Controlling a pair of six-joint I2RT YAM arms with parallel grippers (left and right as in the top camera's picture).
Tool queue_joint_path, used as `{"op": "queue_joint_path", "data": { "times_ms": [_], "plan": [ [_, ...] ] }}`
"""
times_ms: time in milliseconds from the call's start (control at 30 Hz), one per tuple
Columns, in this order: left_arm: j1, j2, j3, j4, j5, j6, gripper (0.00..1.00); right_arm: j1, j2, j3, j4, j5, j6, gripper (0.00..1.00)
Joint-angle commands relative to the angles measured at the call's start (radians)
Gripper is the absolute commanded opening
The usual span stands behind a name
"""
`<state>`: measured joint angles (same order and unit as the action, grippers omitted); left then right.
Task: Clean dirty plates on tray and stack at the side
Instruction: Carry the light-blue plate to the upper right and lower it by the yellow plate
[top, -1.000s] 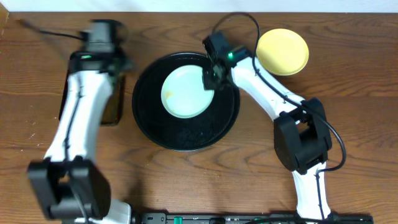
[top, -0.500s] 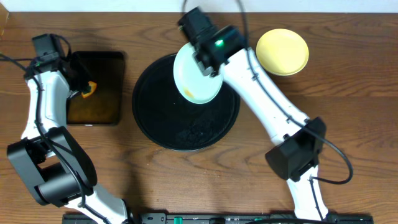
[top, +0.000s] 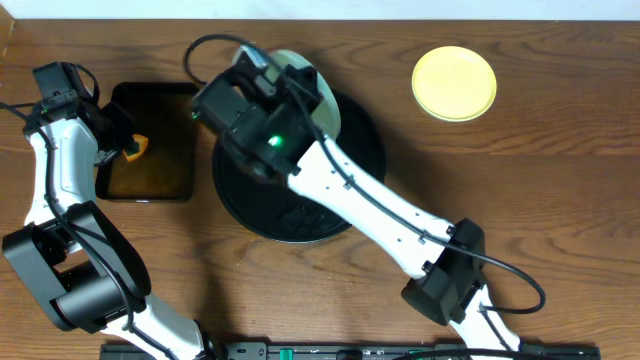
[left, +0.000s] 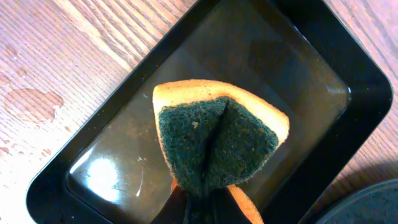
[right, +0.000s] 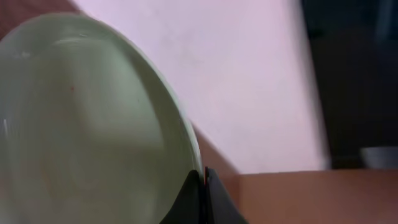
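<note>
Our right hand (right: 204, 186) is pinched on the rim of the mint plate (right: 81, 124), holding it tilted up on edge above the far edge of the round black tray (top: 300, 215). Our left hand (left: 198, 208) clamps a folded sponge (left: 217, 137) over the small rectangular tray (left: 348, 68) by the left edge of the bench (top: 580, 180). The yellow plate (top: 454, 83) lies flat near the far right corner.

The plate (right: 81, 124) looks smooth, glossy, the sponge (left: 217, 143) rough, the rectangular tray (left: 348, 81) shiny, the table (left: 62, 50) grained wood.
</note>
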<state>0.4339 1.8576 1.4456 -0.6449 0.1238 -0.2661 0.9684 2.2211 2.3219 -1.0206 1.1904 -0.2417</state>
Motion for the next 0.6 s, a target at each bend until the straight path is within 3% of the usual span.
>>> {"op": "queue_joint_path", "data": {
  "times_ms": [0,167,267,333,433,567],
  "plan": [
    [0.002,0.012,-0.002,-0.001,0.008,0.011,0.07,0.033,0.001,0.022,0.071,0.206,-0.184,0.01],
    [0.002,0.012,-0.002,-0.001,0.008,0.011,0.08,0.061,0.001,0.022,0.235,0.246,-0.417,0.01],
    [0.002,0.012,-0.002,-0.002,0.008,0.011,0.07,0.063,0.001,0.022,0.324,0.272,-0.473,0.01],
    [0.002,0.012,-0.002,-0.002,0.008,0.011,0.08,0.057,0.001,0.022,0.331,0.254,-0.409,0.01],
    [0.002,0.012,-0.002,-0.005,0.008,0.011,0.07,0.018,0.001,0.021,0.185,0.13,-0.133,0.01],
    [0.002,0.012,-0.002,-0.005,0.008,0.01,0.08,-0.077,0.001,0.021,-0.119,-0.349,0.21,0.01]
  ]
}}
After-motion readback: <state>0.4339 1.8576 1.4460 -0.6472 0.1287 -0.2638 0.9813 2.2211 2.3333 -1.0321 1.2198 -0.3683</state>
